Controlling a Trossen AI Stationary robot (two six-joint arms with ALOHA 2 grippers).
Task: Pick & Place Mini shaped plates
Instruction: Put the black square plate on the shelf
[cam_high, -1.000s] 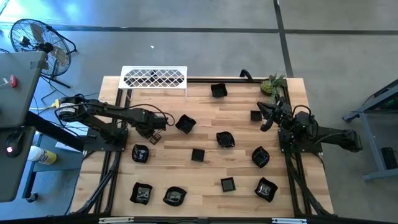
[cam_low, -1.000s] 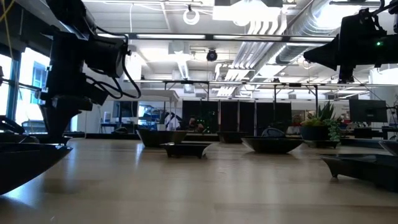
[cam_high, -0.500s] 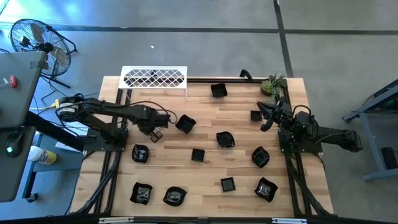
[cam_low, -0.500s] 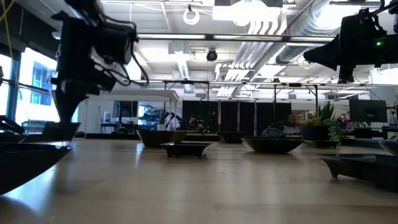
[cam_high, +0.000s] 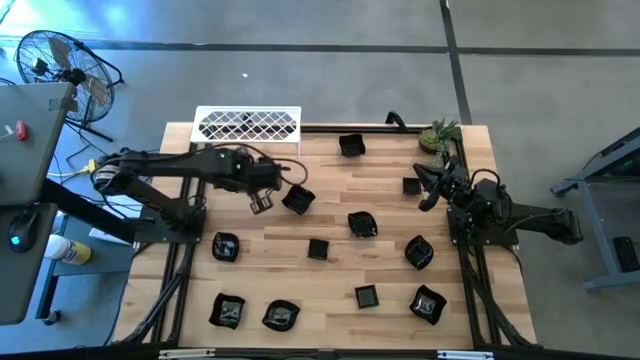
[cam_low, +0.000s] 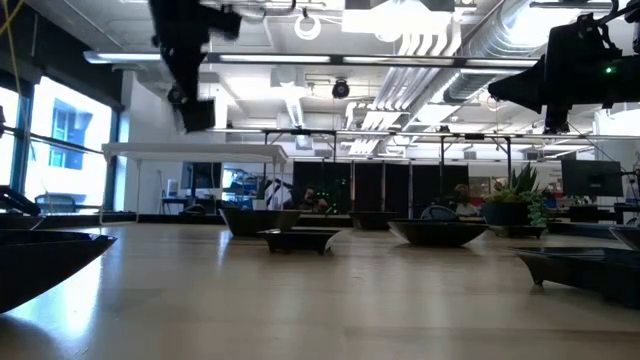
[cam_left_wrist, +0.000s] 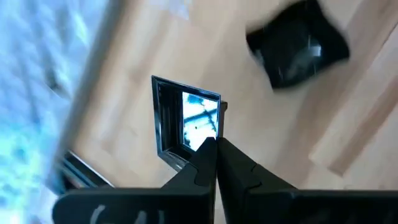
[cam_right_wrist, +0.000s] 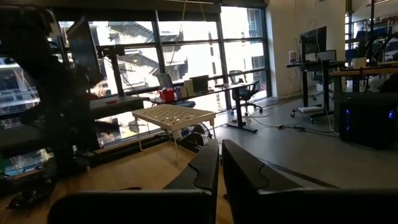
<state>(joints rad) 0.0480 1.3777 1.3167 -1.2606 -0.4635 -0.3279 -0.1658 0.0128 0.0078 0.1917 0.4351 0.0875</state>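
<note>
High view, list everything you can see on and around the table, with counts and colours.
mini shaped plates: eleven, glossy black, scattered flat across the table
held plate: one, black, square, lifted above the table's left part beside a resting plate
rack: one, white wire mesh, far left edge of the table
potted plant: one, green, far right corner
table: one, light wood with a black frame
fan: one, black, on the floor beyond the left side
left hand: dark, raised over the left part, shut on the held plate's rim
right hand: dark, empty, waiting near the right edge
</note>
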